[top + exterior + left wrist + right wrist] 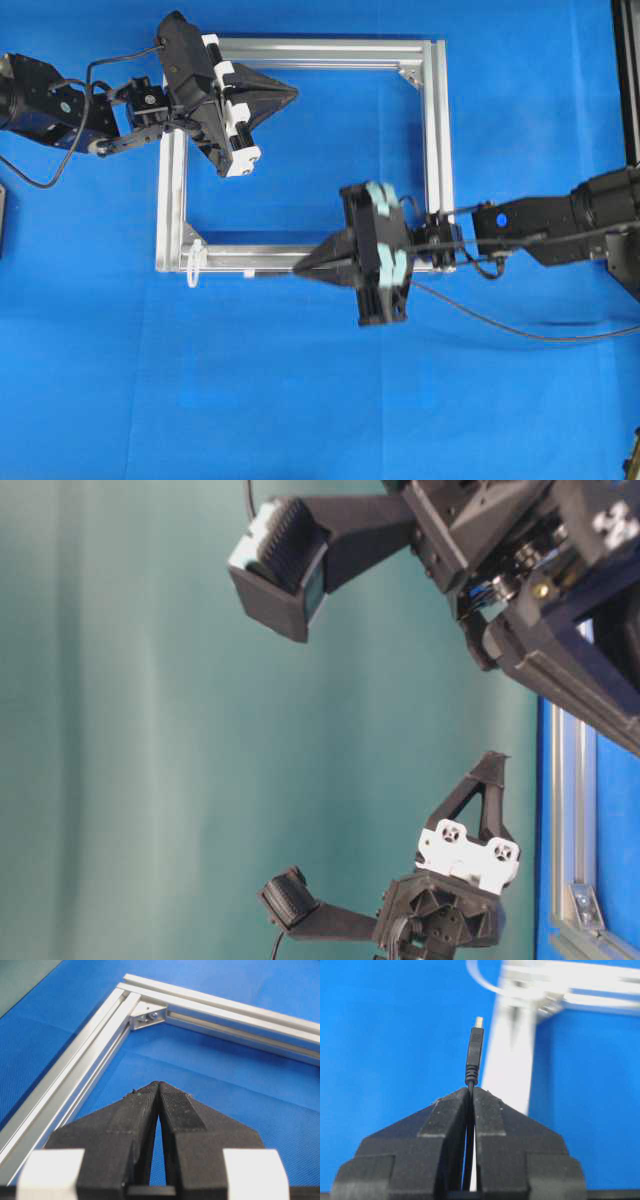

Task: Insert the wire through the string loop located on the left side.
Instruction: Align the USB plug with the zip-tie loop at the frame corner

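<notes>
Overhead view: the silver frame [436,150] lies flat on the blue cloth [300,400]. The string loop [193,263] hangs off the frame's near-left corner. The right gripper [300,268] sits over the frame's near rail, tips pointing left toward the loop but well apart from it. The wire [520,330] trails from that gripper rightward across the cloth. The left gripper [293,94] hovers over the frame's far-left part, tips pointing right.

Table-level view: both arms sit above the cloth; jaw states cannot be told here.

Left wrist view: left gripper [159,1085] fingers are pressed together at the tips, nothing between them, above the cloth inside the frame [75,1075].

Right wrist view: right gripper [471,1091] pinches the wire [474,1055] just behind its plug; the greyish tip points ahead. The string loop [482,980] shows blurred beyond, at the frame corner.
</notes>
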Available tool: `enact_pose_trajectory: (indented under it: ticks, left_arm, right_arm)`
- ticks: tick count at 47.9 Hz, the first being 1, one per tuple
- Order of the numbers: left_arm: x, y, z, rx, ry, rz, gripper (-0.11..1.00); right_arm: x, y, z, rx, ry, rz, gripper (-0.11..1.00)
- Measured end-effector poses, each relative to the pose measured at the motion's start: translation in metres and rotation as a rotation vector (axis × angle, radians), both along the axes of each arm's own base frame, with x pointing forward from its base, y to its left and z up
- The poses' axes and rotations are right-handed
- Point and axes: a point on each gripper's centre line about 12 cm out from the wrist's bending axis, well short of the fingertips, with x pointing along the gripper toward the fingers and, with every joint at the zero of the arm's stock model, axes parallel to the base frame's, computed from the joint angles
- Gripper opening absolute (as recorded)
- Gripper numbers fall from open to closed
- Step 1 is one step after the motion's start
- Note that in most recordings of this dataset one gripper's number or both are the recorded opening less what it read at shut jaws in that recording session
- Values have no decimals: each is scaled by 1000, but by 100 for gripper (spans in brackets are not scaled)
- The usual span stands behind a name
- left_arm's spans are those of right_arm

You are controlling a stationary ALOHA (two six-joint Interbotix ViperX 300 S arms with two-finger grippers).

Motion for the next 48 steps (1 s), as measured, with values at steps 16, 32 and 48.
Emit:
enact_pose_trajectory:
  ticks: [16,32,48]
  left_arm:
    - [0,0,0,0,-2,-1,0]
    - [0,0,0,1,-1,-1,0]
    - [0,0,1,1,-3,0,0]
  right_arm:
    - [-1,-10,-1,1,3,-26,-10]
    - [23,-10,-7,-4,-6,-26,-10]
    - [50,-10,-5,-3,-42,-28,-10]
